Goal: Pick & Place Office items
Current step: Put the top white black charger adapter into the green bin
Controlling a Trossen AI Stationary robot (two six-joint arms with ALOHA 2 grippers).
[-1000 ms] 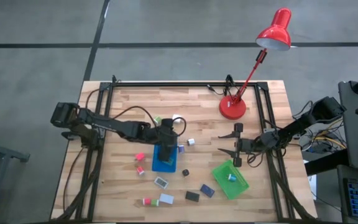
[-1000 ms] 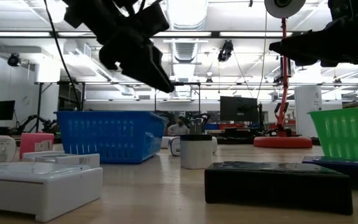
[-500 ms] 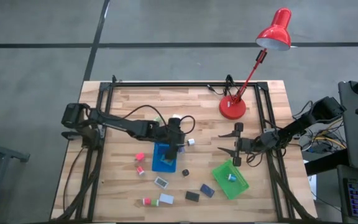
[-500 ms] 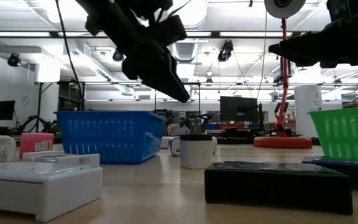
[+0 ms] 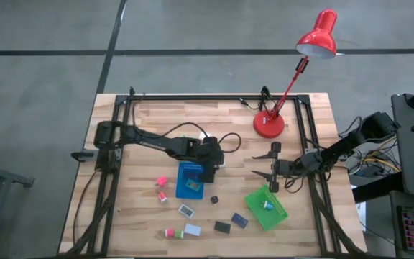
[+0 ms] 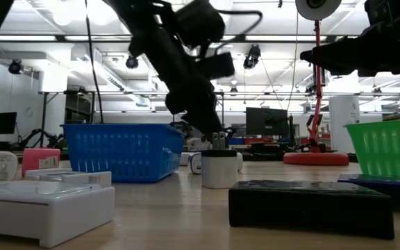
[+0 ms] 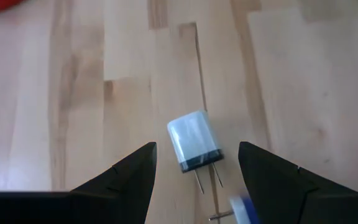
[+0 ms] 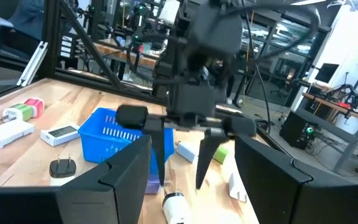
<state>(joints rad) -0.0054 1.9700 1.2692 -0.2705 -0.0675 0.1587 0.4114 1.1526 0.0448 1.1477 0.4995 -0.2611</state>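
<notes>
Between left hand (image 7: 194,171) open fingers, white charger (image 7: 194,141) on table

Left gripper (image 5: 213,167) now over white charger (image 7: 194,140).

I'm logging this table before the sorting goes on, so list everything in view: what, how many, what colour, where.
Blue tray: one, blue, table middle, something small inside.
Green tray: one, green, near right, a small item inside.
White plug adapter: one, white with dark base and two prongs, lying on the wood between the left gripper's fingers, untouched.
Small office items: about ten loose ones, white, pink, black, navy, scattered in front of the trays.
Desk lamp: one, red, far right.
Table: one, light wood.
Left gripper: open, above the plug adapter beside the blue tray.
Right gripper: open, empty, behind the green tray.
</notes>
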